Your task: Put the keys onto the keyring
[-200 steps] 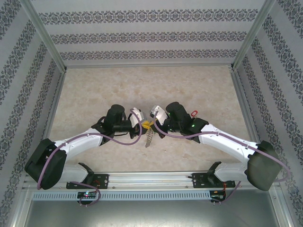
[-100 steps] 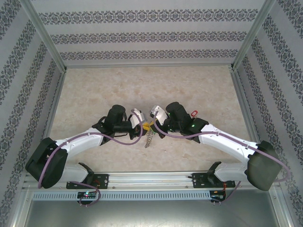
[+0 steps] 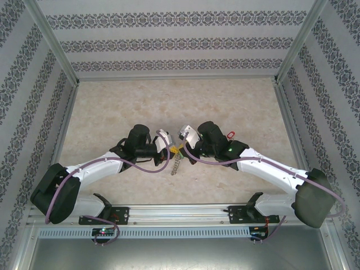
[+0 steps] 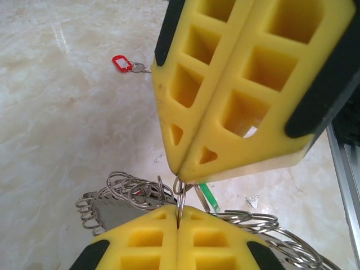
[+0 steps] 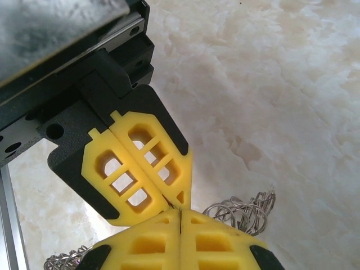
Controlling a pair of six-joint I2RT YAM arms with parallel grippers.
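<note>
Step in hand: threading the green key [image 4: 207,197] at mid-surface.

Left claw [image 4: 178,218] is clenched on the keyring [image 4: 130,190] wire. Right claw [image 4: 183,175] is clenched tip to tip with it; on what, we cannot tell.

Green key sits just beside the pinch. Red key [image 4: 120,63] lies apart on the surface [image 4: 56,124].

Next, we judge: small, fine moves to work the key along the wire.

Open room all round; walls [image 3: 22,101] well apart.

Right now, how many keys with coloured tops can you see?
2. The red key lies alone on the table; the green key peeks out beside the keyring. More may be hidden under the loops.
</note>
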